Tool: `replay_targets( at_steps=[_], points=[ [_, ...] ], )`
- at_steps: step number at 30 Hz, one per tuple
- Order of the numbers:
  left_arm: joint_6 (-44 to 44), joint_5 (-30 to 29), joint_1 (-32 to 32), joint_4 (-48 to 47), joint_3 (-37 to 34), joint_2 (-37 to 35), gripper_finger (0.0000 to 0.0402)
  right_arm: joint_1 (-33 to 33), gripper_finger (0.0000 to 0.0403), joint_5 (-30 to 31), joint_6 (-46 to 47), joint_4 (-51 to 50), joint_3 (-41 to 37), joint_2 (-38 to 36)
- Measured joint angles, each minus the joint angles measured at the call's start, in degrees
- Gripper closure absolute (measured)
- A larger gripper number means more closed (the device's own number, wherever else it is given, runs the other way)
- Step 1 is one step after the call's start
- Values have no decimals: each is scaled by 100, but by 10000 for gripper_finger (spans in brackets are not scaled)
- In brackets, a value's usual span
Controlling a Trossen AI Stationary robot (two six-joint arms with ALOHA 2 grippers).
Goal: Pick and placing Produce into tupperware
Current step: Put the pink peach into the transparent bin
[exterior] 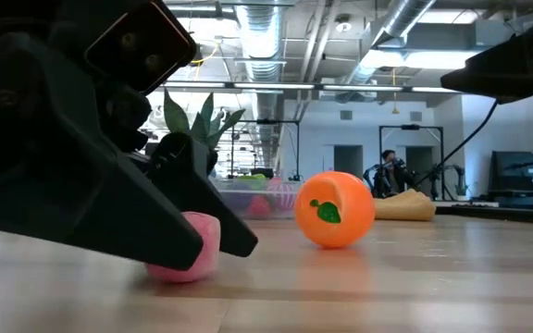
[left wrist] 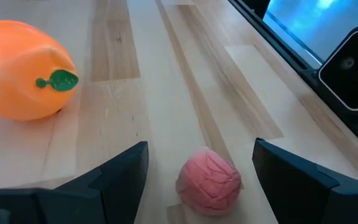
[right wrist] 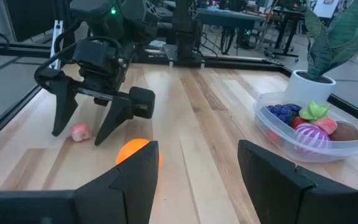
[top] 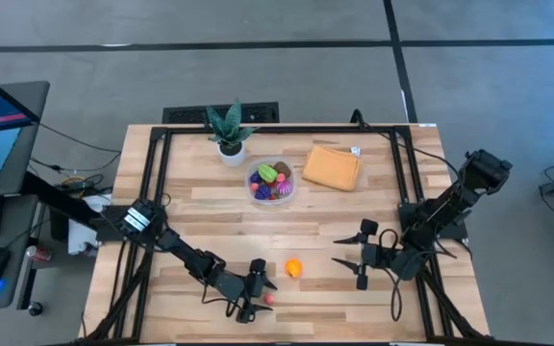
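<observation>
A small pink piece of produce (left wrist: 209, 188) lies on the wooden table near its near edge. My left gripper (left wrist: 201, 146) is open, low over the table, with one finger on each side of the pink piece (top: 269, 299) and a gap showing on both sides. An orange toy fruit (top: 293, 268) with a green leaf mark sits just beyond it. The clear round tupperware (top: 271, 181) stands at the table's far middle and holds several pieces of produce. My right gripper (top: 337, 250) waits open above the table's right part, pointing toward the orange fruit (right wrist: 135, 149).
A potted plant in a white pot (top: 229, 135) stands left of the tub at the far edge. A folded orange cloth (top: 331, 166) lies to the tub's right. A black frame (top: 152, 192) runs along the table's sides. Bare wood lies between the tub and the grippers.
</observation>
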Motion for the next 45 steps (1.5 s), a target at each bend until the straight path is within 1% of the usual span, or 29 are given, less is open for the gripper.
replay_targets(
  at_steps=[3, 5, 14, 19, 31, 45],
  points=[
    [-13, 46, 0, -30, 0, 0, 126, 0, 159, 1, 0, -2, 0, 0],
    [-11, 59, 0, -47, 0, 0, 134, 0, 159, 1, 0, 0, 0, 0],
    [-8, 120, 0, -65, -2, 0, 209, 0, 159, -1, 0, -2, 0, 0],
    [-6, 120, 0, -101, -2, 0, 232, 0, 159, -1, 0, -2, 0, 0],
    [0, 116, 0, -101, -4, 0, 267, 0, 159, -1, 0, -2, 0, 0],
    [5, 109, 0, -101, -4, -2, 272, 0, 159, -3, 4, -2, 0, 0]
  ],
)
